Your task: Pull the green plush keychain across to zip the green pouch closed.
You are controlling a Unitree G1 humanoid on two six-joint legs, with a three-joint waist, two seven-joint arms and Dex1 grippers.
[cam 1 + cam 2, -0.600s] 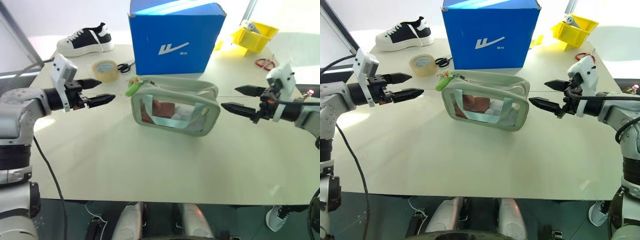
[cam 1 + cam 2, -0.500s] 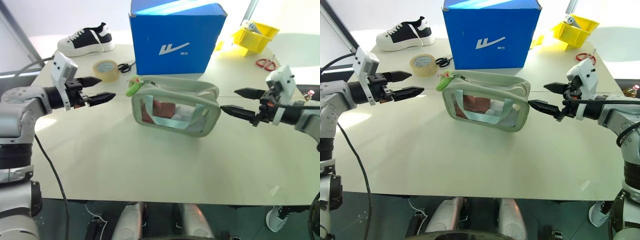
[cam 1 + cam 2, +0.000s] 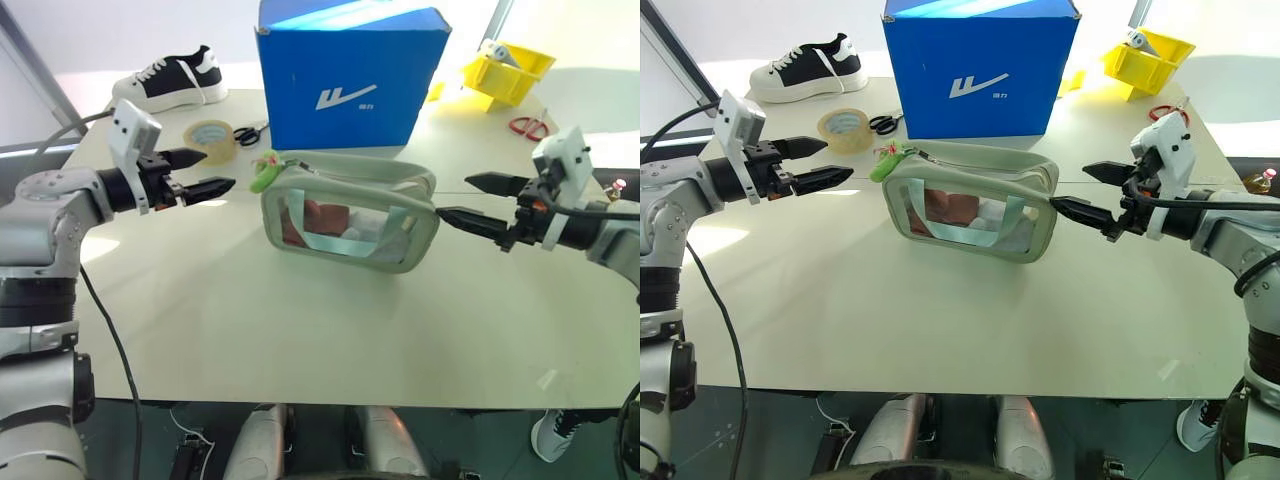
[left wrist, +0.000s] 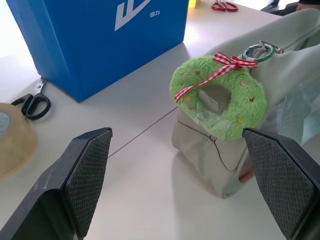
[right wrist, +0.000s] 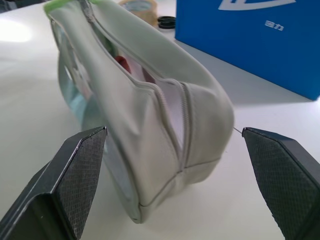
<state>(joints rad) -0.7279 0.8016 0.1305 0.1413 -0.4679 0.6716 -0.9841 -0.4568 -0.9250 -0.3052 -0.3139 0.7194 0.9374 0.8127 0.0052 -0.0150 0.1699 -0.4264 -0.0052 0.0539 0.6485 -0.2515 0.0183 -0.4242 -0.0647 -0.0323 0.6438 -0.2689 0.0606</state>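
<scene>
The green pouch (image 3: 350, 225) stands on the table's middle, its top zipper gaping, with red and white contents behind the clear window. The green plush keychain (image 4: 220, 97), a fuzzy ring with a red checked bow, hangs at the pouch's left top corner (image 3: 264, 174). My left gripper (image 3: 220, 169) is open, hovering to the left of the keychain and pointing at it across a gap. My right gripper (image 3: 453, 196) is open at the pouch's right end, and its lower fingertip (image 3: 1054, 201) comes right up to the fabric. The pouch's end sits between the fingers in the right wrist view (image 5: 175, 132).
A big blue box (image 3: 350, 75) stands just behind the pouch. A tape roll (image 3: 211, 140) and black scissors (image 3: 250, 132) lie behind my left gripper, with a shoe (image 3: 170, 80) farther back. At the back right are a yellow bin (image 3: 505, 70) and red scissors (image 3: 528, 126).
My left gripper has edged toward the keychain. My right gripper has crept left to the pouch's right end. The pouch has not moved.
</scene>
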